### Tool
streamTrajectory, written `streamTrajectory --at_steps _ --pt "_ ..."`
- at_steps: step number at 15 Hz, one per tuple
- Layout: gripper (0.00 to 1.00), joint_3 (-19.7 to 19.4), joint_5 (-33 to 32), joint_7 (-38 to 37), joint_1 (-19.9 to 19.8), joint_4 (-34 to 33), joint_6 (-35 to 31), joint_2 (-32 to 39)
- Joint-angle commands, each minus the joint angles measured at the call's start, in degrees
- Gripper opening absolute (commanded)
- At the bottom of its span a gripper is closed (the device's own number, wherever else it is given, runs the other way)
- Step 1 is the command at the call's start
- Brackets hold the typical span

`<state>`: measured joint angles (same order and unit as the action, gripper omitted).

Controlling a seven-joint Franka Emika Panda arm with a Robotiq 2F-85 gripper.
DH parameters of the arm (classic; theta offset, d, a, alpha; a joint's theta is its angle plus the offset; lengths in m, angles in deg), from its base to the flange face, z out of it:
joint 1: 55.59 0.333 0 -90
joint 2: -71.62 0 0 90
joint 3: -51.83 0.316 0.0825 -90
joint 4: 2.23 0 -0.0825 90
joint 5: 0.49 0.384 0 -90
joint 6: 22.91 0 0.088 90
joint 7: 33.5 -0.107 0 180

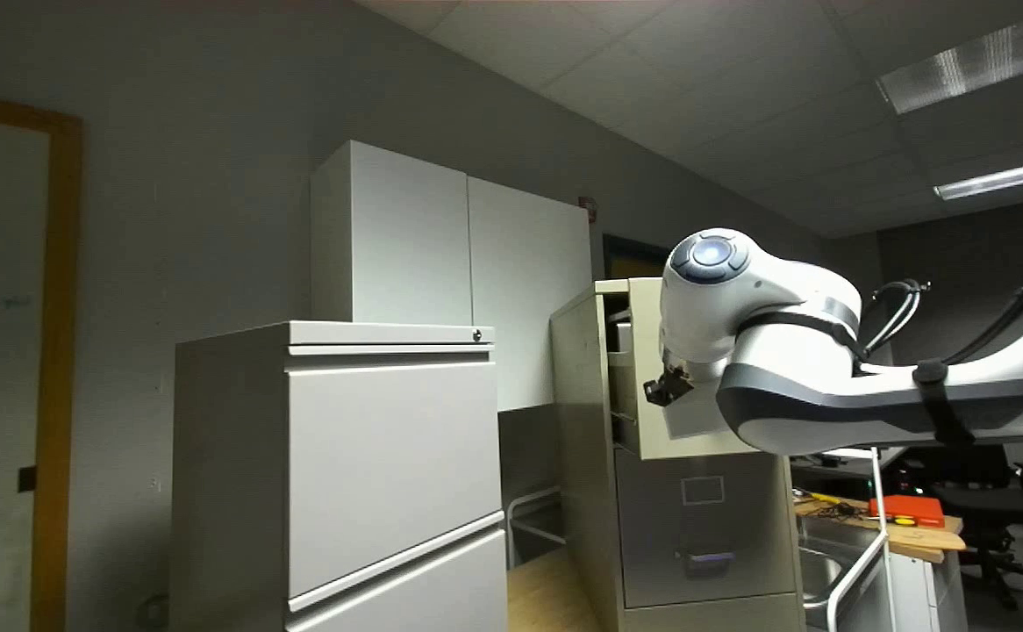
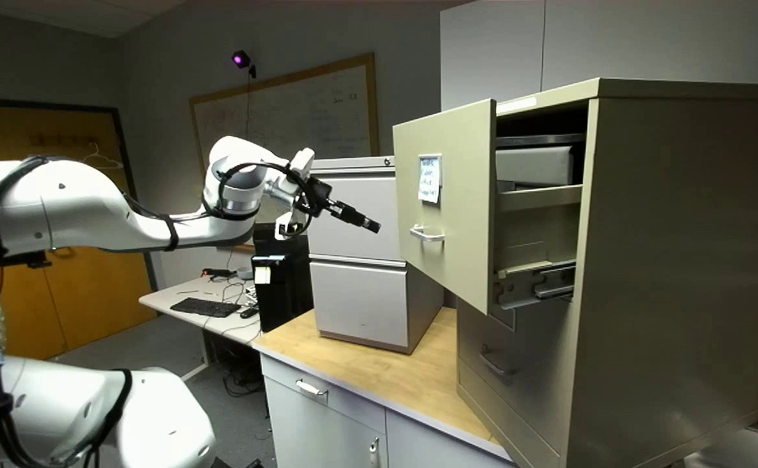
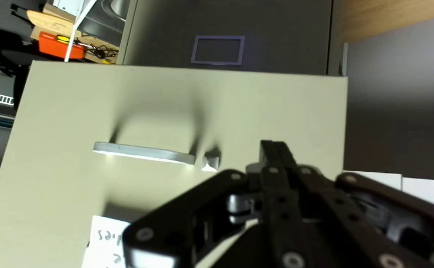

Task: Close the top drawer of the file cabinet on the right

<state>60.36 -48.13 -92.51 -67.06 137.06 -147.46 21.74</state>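
Note:
The beige top drawer stands pulled partway out of the tan file cabinet. Its flat front also shows in an exterior view, partly hidden by the arm. In the wrist view, which stands upside down, the drawer front fills the middle, with a silver handle, a small knob and a paper label. My gripper is shut and empty. It points at the drawer front and appears apart from it. In the wrist view its fingertips lie beside the knob, toward the drawer's side edge.
A pale grey cabinet stands on the wooden counter beside the file cabinet. A white cupboard hangs behind. A handled lower drawer is shut below. An orange box lies on a bench beyond.

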Motion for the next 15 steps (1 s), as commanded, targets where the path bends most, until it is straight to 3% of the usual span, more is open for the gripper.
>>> streamTrajectory --at_steps 1,15 --pt "0.0 -0.8 -2.8 -2.0 -1.8 -3.2 -1.9 3.2" --pt "0.0 -6.1 -7.6 -7.7 -3.4 -10.8 -14.1 19.2"
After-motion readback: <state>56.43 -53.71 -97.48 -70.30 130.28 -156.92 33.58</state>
